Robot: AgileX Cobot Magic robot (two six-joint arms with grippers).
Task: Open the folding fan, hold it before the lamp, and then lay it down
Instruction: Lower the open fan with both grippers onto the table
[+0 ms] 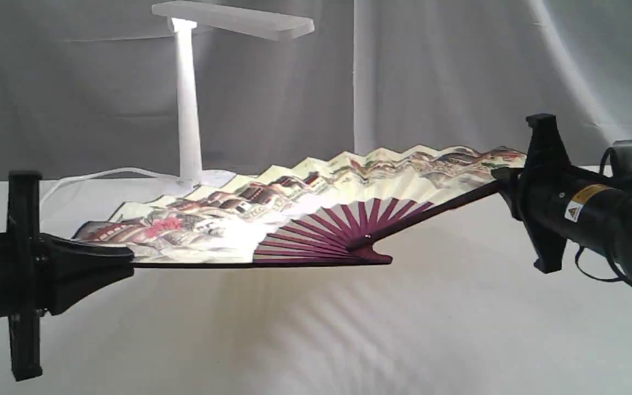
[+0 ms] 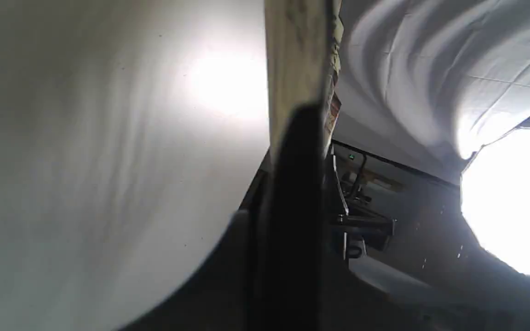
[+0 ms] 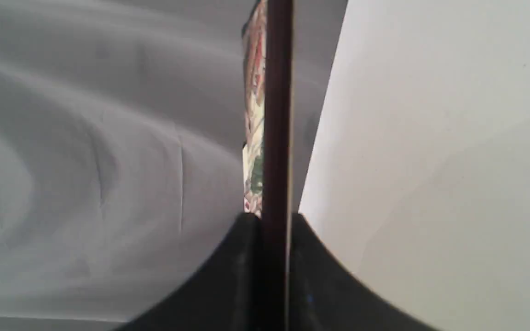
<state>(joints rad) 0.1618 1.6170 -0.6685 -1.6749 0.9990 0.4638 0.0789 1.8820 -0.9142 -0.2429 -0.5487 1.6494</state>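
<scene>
The folding fan point(image 1: 294, 203) is spread wide open and held nearly flat above the white table, painted side up, maroon ribs meeting at the pivot toward the front. My left gripper point(image 1: 127, 257) is shut on the fan's left guard; my right gripper point(image 1: 505, 184) is shut on its right guard. The right wrist view shows the dark guard point(image 3: 276, 115) edge-on, pinched between the black fingers point(image 3: 237, 257). In the left wrist view the fan point(image 2: 297, 59) is seen edge-on beyond a dark finger point(image 2: 292, 207). The white lamp point(image 1: 188, 99) stands behind the fan, its bar head above.
The lamp's white cord point(image 1: 96, 176) trails left across the white-covered table point(image 1: 349, 329). A grey cloth backdrop point(image 1: 458, 71) hangs behind. The fan's striped shadow falls on the table beneath it.
</scene>
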